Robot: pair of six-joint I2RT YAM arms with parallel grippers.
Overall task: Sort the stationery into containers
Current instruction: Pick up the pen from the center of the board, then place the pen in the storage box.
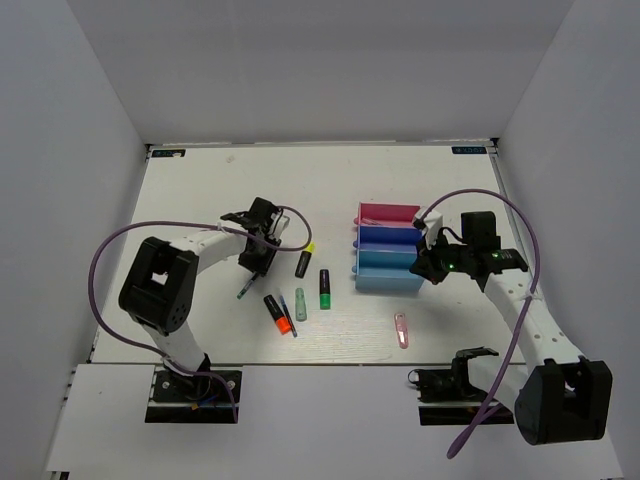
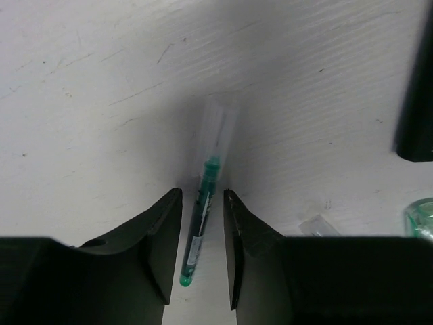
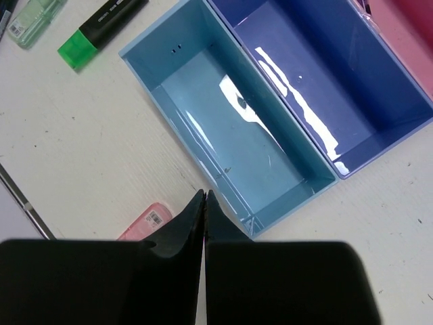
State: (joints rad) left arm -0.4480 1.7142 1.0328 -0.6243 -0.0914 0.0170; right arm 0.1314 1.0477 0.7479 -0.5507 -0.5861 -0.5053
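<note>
A thin green pen (image 2: 206,183) lies on the table between the fingers of my left gripper (image 2: 202,195), which is open with a gap on each side of the pen. In the top view this gripper (image 1: 257,258) sits left of the loose stationery: a yellow-ended highlighter (image 1: 304,262), a green-ended one (image 1: 325,290), an orange-ended one (image 1: 278,313), a pale green stick (image 1: 300,305) and a pink clip (image 1: 402,330). My right gripper (image 3: 204,194) is shut and empty, above the near corner of the light blue tray (image 3: 223,128). The dark blue tray (image 3: 318,74) and pink tray (image 3: 413,20) adjoin it.
The three trays (image 1: 388,247) stand in a row right of centre and the two blue ones look empty; the pink one holds a thin pink item. A black highlighter body (image 2: 416,108), a clear cap (image 2: 318,225) and the pale green stick (image 2: 423,217) lie to the right of the left gripper. A blue pen (image 1: 291,315) lies beside the orange highlighter.
</note>
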